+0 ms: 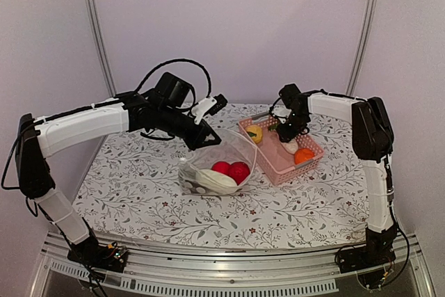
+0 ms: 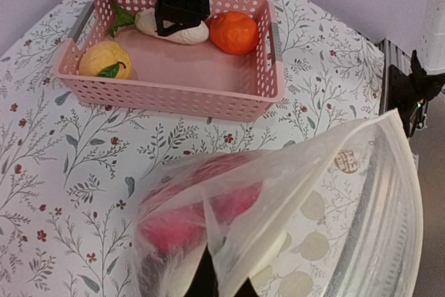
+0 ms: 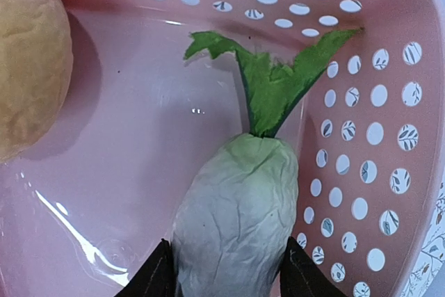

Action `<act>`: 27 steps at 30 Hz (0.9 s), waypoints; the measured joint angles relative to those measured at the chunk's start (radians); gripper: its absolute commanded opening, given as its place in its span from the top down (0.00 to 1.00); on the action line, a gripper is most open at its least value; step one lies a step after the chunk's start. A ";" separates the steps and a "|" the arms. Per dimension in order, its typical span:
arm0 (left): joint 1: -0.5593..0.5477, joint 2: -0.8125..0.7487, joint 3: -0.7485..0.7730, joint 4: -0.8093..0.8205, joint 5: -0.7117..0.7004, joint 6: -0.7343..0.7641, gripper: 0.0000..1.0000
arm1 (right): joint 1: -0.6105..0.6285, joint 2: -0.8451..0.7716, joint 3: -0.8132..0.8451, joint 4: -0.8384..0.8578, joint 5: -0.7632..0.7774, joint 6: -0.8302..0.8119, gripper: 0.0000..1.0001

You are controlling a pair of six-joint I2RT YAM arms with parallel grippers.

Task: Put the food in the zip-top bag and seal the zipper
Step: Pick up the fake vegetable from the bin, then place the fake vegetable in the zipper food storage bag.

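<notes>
The clear zip-top bag (image 1: 219,161) lies mid-table with its mouth lifted open. My left gripper (image 1: 207,137) is shut on its upper edge (image 2: 222,286). Its zipper strip (image 2: 372,206) is unsealed. Inside lie two red pieces (image 1: 231,169) and a white piece (image 1: 215,181). In the pink basket (image 1: 278,175), my right gripper (image 1: 290,140) reaches down over a white radish (image 3: 236,213) with green leaves. Its fingers (image 3: 153,276) press against both sides of the radish, which lies on the basket floor. An orange fruit (image 1: 303,156) and a yellow fruit (image 1: 254,133) share the basket.
The basket stands just right of the bag, its near wall (image 2: 174,95) close to the bag's mouth. The radish lies against the basket's perforated side wall (image 3: 361,172). The table's metal front rail (image 1: 229,269) runs along the near edge.
</notes>
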 measured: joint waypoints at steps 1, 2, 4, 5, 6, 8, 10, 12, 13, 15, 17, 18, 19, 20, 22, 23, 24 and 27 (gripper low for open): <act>0.000 0.000 0.000 0.000 0.000 0.000 1.00 | 0.000 0.000 0.000 0.000 -0.002 -0.001 0.61; 0.000 0.000 0.000 0.000 0.000 0.000 1.00 | 0.000 0.000 0.000 0.001 -0.003 0.000 0.62; 0.000 0.000 0.000 0.000 0.000 0.000 1.00 | 0.000 -0.006 -0.008 0.006 -0.008 -0.001 0.64; 0.000 0.000 0.000 0.000 0.000 0.000 1.00 | 0.000 -0.013 -0.015 0.009 -0.012 -0.001 0.64; 0.000 0.000 0.000 -0.001 0.000 0.000 1.00 | -0.001 -0.023 -0.027 0.008 -0.014 -0.001 0.65; 0.000 0.000 0.000 -0.001 0.000 0.001 1.00 | 0.000 -0.043 -0.050 0.005 -0.020 -0.001 0.66; 0.000 0.000 0.000 -0.001 0.000 0.001 1.00 | 0.000 -0.075 -0.071 -0.003 -0.034 -0.002 0.67; 0.000 0.002 0.000 -0.001 0.000 0.002 1.00 | -0.001 -0.116 -0.083 -0.008 -0.053 -0.005 0.68; 0.000 0.004 0.000 -0.001 0.000 0.002 1.00 | -0.001 -0.142 -0.087 -0.008 -0.068 -0.008 0.69; 0.000 0.008 0.000 -0.002 0.000 0.003 1.00 | -0.001 -0.195 -0.093 -0.008 -0.105 -0.016 0.72; 0.000 0.011 0.000 -0.003 0.000 0.004 1.00 | -0.001 -0.260 -0.097 -0.012 -0.155 -0.028 0.75; 0.000 0.011 0.000 -0.003 0.000 0.004 1.00 | -0.001 -0.293 -0.098 -0.011 -0.183 -0.034 0.77; 0.000 0.011 0.000 -0.004 -0.001 0.004 1.00 | -0.001 -0.327 -0.100 -0.011 -0.215 -0.041 0.79; 0.000 0.011 0.000 -0.004 -0.001 0.004 1.00 | -0.001 -0.366 -0.106 -0.011 -0.256 -0.050 0.79; 0.000 0.011 0.000 -0.004 -0.002 0.005 1.00 | -0.001 -0.435 -0.117 -0.010 -0.333 -0.067 0.79; 0.000 0.011 0.000 -0.004 -0.003 0.006 1.00 | -0.001 -0.468 -0.126 -0.008 -0.375 -0.079 0.78; 0.000 0.011 0.000 -0.004 -0.004 0.008 1.00 | -0.001 -0.506 -0.138 -0.007 -0.425 -0.091 0.77; 0.000 0.012 0.000 -0.004 -0.005 0.008 1.00 | 0.000 -0.608 -0.181 0.000 -0.562 -0.134 0.76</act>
